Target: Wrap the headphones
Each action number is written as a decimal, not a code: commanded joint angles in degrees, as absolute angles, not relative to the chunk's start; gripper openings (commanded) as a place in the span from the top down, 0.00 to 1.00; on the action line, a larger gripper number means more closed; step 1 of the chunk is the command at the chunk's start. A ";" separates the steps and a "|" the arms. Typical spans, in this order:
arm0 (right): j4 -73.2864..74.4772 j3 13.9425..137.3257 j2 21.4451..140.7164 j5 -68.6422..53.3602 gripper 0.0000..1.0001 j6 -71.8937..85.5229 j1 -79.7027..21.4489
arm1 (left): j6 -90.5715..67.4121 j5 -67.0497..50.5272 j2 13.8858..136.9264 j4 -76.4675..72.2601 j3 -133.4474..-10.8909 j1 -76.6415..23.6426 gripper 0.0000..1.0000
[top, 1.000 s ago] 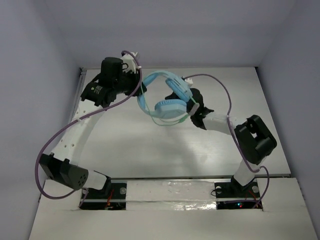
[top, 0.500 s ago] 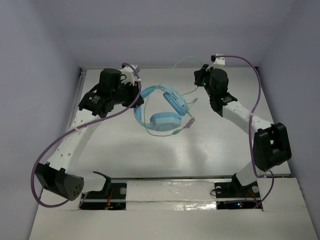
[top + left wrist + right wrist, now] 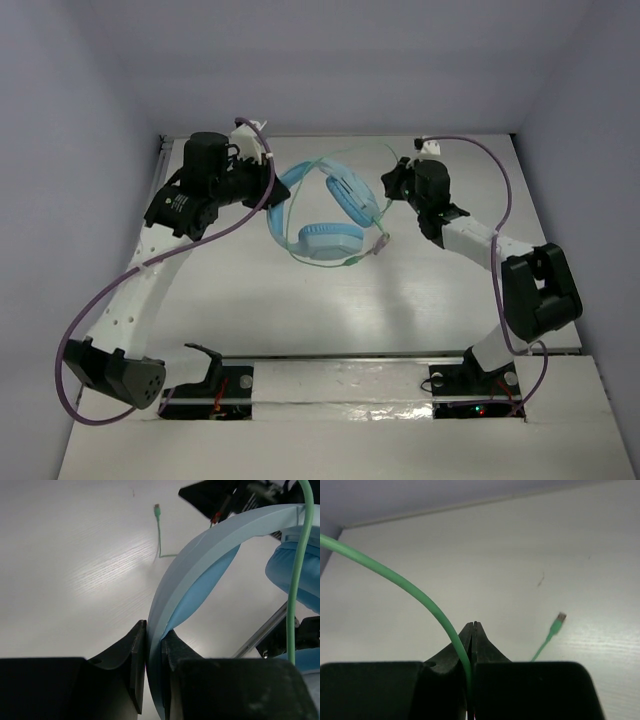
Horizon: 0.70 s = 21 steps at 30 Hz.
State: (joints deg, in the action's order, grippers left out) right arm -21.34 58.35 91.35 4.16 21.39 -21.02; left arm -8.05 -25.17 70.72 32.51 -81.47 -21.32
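The light blue headphones [image 3: 325, 215] hang above the table between the arms, one ear cup [image 3: 330, 240] low, the other [image 3: 355, 195] higher. My left gripper [image 3: 268, 190] is shut on the headband [image 3: 200, 565], which passes between its jaws in the left wrist view. The pale green cord [image 3: 355, 152] arcs over the top of the headphones to my right gripper [image 3: 390, 185], which is shut on the cord [image 3: 420, 597]. The cord's plug end [image 3: 378, 245] dangles below the cups; another green plug shows in the right wrist view.
Thick purple robot cables [image 3: 120, 285] loop along both arms. The white table [image 3: 330, 310] is walled in by grey panels on the left, back and right. The arm bases [image 3: 330, 385] sit at the near edge.
My right gripper swung from low beside the ear cups up to the back right, then in toward the headphones, drawing the green cord over them. The left arm shifted slightly toward the near edge.
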 commanded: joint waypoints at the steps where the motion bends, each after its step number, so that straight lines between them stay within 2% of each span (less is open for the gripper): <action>1: -26.18 55.91 91.23 0.62 1.00 24.25 -20.74 | -11.95 -30.68 68.99 25.84 -86.57 -20.83 1.00; 6: -27.33 53.00 91.58 -0.78 1.00 25.22 -20.74 | -13.27 -36.28 69.61 23.38 -88.59 -19.51 1.00; 12: -28.22 52.82 93.42 -6.76 1.00 25.49 -25.30 | -19.94 -34.90 69.70 17.15 -89.65 -17.67 1.00; 18: -24.70 54.58 95.89 -7.74 1.00 23.20 -34.52 | -24.42 -22.70 70.75 14.33 -91.76 -16.53 1.00; 21: -25.48 53.27 95.89 -9.31 1.00 25.31 -35.94 | -27.58 -16.65 71.19 11.61 -90.88 -16.52 1.00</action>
State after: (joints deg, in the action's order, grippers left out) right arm -24.23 52.69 96.03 -7.01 24.56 -34.83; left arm -20.29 -23.46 71.44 20.73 -88.20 -17.08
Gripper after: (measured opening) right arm 0.016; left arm 0.103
